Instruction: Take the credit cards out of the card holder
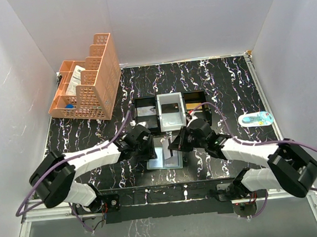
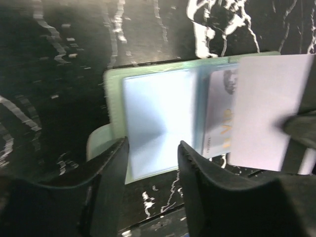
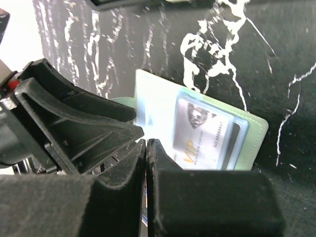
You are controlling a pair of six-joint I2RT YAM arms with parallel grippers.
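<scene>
Both my arms are folded inward from their bases, the left reaching toward 2 o'clock and the right toward 10 o'clock, so the wrists meet low over the near middle of the marbled black table (image 1: 222, 85). There the card holder (image 1: 165, 158) lies open and flat, pale inside up, at 6 o'clock from the black-and-white tray (image 1: 142, 110). My left pincer (image 2: 153, 148) is released, its fingers parted on either side of the near edge of the holder's left panel, not pinching it. My right pincer (image 3: 147, 143) is clenched tight on a white card (image 2: 269, 108), held by its 3 o'clock edge as my left wrist sees it, tilted and overlapping the holder's right panel. A printed card (image 3: 202, 131) with a face and gold lettering sits in that panel's pocket. The orange organiser (image 1: 88, 80) stands well apart, at 10 o'clock.
</scene>
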